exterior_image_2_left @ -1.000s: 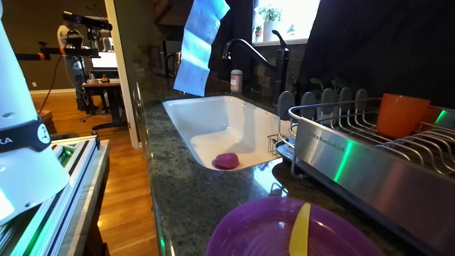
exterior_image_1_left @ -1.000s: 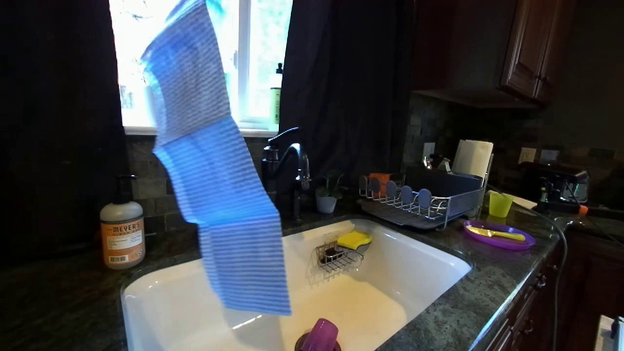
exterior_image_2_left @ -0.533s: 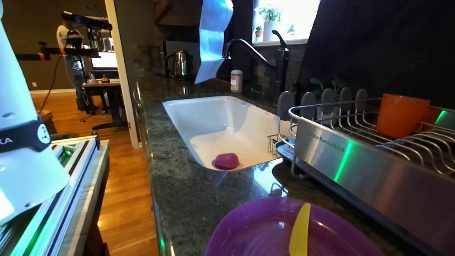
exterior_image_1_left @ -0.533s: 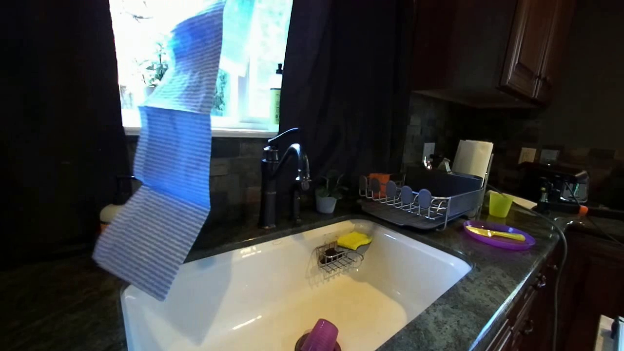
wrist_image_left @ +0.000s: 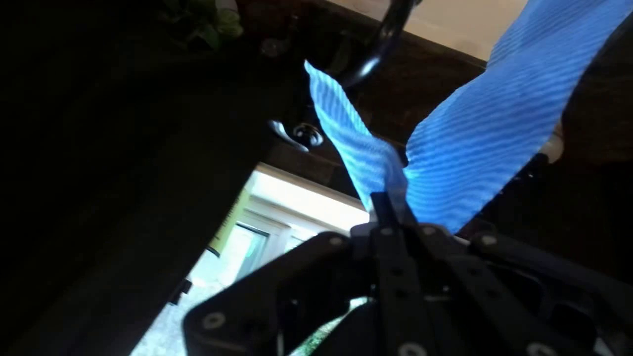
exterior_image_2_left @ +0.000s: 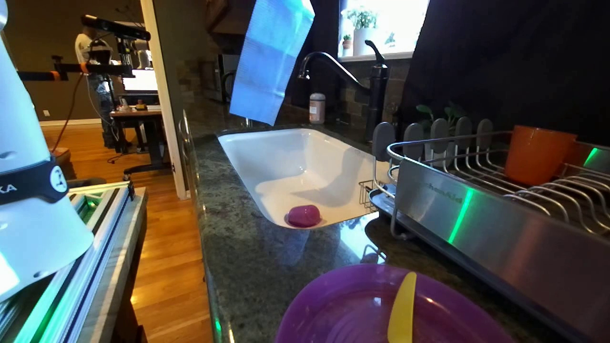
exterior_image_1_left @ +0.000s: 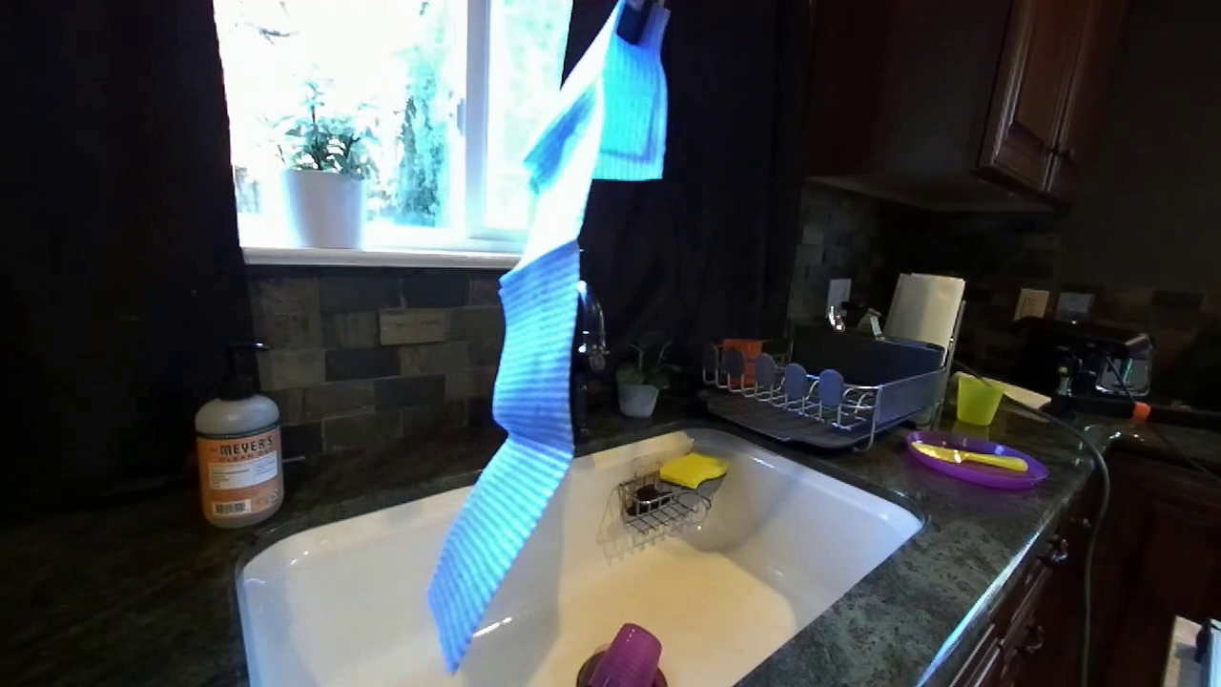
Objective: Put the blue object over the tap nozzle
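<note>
My gripper is shut on the blue cloth in the wrist view. Its dark fingertips show at the top edge of an exterior view. There the cloth hangs with a short end at right and a long end slanting down-left over the sink. It hides most of the dark tap. In an exterior view the cloth hangs left of the tap spout, apart from it. In the wrist view the short end points toward the spout; I cannot tell whether they touch.
The white sink holds a purple cup and a wire caddy with a yellow sponge. A soap bottle stands left. A dish rack and purple plate stand right. A potted plant sits on the windowsill.
In an exterior view the cloth has moved right, from before the window to before the tap, and the fingertips have come into view. Its long end has swung to and fro.
</note>
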`<state>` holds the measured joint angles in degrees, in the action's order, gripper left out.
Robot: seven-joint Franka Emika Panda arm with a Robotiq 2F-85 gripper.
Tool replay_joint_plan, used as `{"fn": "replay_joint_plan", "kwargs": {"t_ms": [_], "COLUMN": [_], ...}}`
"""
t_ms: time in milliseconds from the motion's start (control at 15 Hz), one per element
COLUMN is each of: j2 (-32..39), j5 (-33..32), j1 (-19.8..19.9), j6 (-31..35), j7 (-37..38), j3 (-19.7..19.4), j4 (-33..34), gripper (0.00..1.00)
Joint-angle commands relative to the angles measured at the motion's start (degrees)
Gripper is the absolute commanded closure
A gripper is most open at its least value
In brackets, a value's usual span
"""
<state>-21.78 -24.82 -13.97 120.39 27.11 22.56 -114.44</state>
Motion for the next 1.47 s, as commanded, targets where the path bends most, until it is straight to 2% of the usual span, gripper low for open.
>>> {"fn": "replay_joint_plan", "kwargs": {"t_ms": [0, 467, 933, 1400], "j2": [-3.7, -4.2, -4.9, 0.2], "j5": [-2.1, -1.6, -0.1, -6.8], "j1": [4.3, 8.0, 8.9, 12.6], "j6": [-0.4, -1.9, -7.5, -8.2], "j7": [5.3, 8.5, 14.6, 24.0], "j3": [0.9, 0.3, -0.6, -0.3], "j4": [-5.4, -8.3, -11.8, -7.1], "gripper": [1.00, 1.00, 1.00, 1.00]}}
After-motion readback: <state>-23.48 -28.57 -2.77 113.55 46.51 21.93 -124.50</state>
